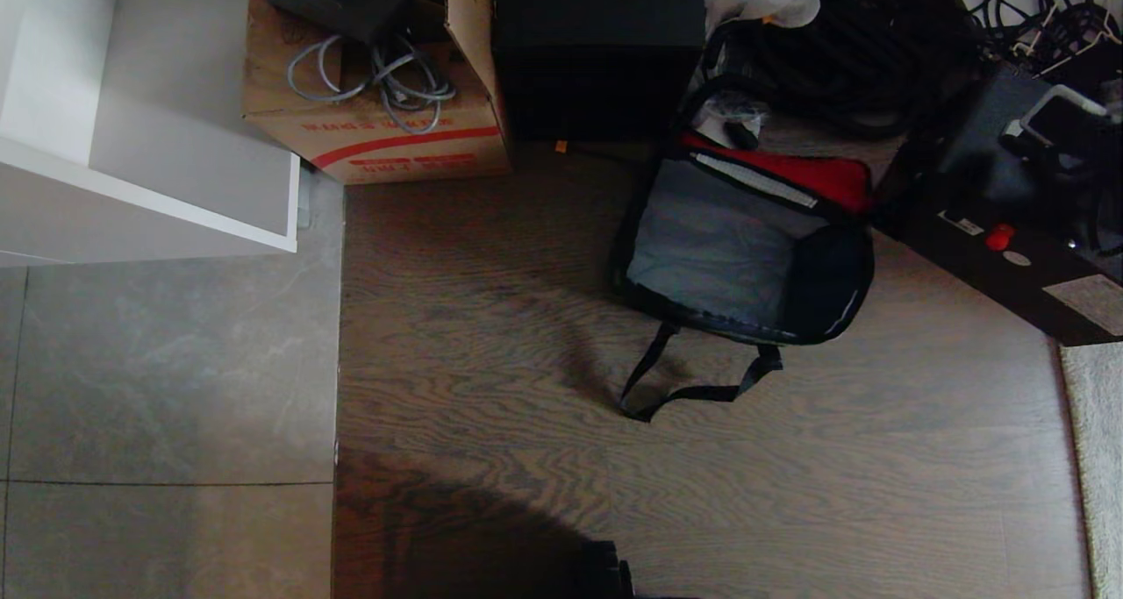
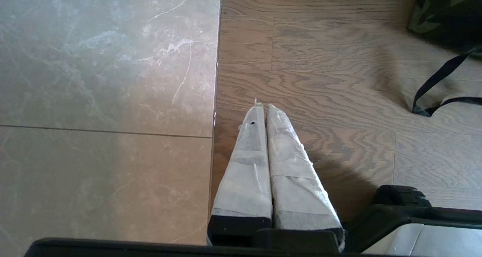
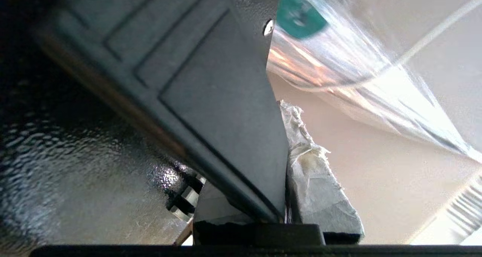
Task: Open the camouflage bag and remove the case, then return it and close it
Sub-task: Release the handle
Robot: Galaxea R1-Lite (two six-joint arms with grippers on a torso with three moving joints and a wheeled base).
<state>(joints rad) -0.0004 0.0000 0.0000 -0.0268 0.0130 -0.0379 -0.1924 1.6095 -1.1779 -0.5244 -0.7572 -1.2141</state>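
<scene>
At the bottom of the head view, wood-grain floor (image 1: 702, 494) fills the centre and right, darkened by a shadow at the lower edge, with grey stone tile (image 1: 167, 371) at the left and the edge of a pale rug (image 1: 1097, 459) at the far right. In the left wrist view the left gripper (image 2: 262, 107) hangs over the seam between tile and wood, its taped fingers pressed together with nothing between them. Farther up, right of centre, the camouflage bag (image 1: 746, 248) lies open on the wood, showing grey and red lining, its black strap (image 1: 684, 388) trailing toward the viewer. At the right edge the case (image 1: 1009, 257) hangs tilted; in the right wrist view the right gripper (image 3: 284, 110) is clamped on its edge. Along the top stand a white shelf unit (image 1: 132, 143), a cardboard box (image 1: 377, 134) with cables, a black cabinet (image 1: 597, 46) and tangled black cords (image 1: 877, 46).
</scene>
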